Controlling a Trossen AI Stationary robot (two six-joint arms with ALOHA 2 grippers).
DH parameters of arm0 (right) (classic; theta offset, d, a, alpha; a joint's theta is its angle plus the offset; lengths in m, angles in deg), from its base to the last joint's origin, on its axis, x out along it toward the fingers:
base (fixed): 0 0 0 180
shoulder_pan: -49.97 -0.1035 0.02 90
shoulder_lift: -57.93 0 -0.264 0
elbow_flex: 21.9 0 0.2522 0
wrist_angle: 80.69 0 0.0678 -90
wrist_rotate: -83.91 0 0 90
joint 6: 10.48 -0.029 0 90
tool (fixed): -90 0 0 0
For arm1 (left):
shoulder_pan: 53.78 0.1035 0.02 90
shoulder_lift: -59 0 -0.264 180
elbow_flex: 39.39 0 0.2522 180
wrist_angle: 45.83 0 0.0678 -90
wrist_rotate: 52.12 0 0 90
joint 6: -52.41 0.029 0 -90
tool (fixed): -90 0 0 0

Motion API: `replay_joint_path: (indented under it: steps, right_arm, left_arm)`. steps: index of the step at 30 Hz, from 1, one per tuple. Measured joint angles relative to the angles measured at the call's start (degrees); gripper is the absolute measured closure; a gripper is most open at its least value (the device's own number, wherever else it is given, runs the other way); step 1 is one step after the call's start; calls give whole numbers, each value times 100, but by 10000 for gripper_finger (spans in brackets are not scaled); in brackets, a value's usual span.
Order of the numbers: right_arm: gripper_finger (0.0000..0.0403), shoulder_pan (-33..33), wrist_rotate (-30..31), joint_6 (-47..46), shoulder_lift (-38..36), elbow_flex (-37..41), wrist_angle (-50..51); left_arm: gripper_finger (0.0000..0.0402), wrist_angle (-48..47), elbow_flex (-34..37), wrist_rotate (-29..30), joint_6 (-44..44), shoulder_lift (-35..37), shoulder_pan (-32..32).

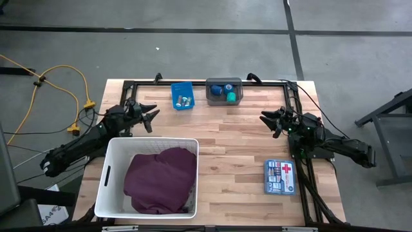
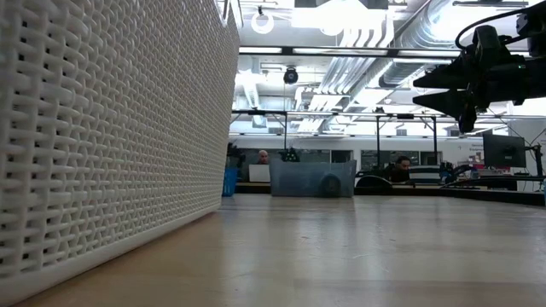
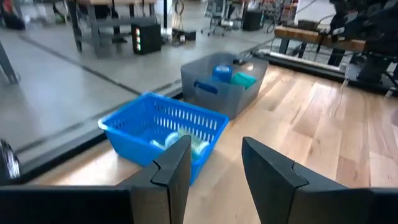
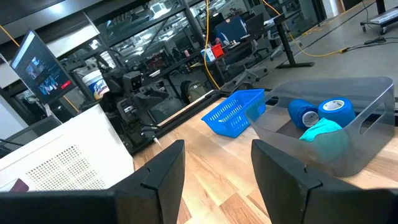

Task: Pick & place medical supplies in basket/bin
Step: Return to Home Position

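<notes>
Maroon cloth (image 1: 161,179): bunched inside the basket (image 1: 154,140), lower left of the high view, covering most of its floor.
Cloth handling: likely soft, light and floppy, not fragile. Best pinched from above on a raised fold near the middle; an edge hold would probably let it trail over the rim.
Tape rolls (image 4: 336,111): blue and green, in the grey bin (image 1: 224,82), top centre. Probably light and stiff; grip across the outer wall.
Blue bin (image 1: 182,96): just left of the grey bin, contents too small to name.
Left gripper (image 1: 152,118): left of centre, above the basket's top edge in the frame, jaws apart, empty.
Right gripper (image 1: 268,124): right of centre, jaws apart, empty.
</notes>
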Motion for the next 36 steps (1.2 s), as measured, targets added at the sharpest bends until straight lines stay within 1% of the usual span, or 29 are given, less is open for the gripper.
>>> replay_joint_path:
  steps: [4,18,27,36]
  right_arm:
    - [230,0,0,0,2,0,0]
    - [230,1,0,0,0,-2,0]
    - [230,0,0,1,1,0,0]
    - [230,-1,0,1,1,0,0]
  left_arm:
    - [265,-2,3,-49,-83,-183,0]
    - [265,-14,14,189,178,490,12]
    - [265,59,14,199,204,558,235]
    - [265,191,25,158,309,556,260]
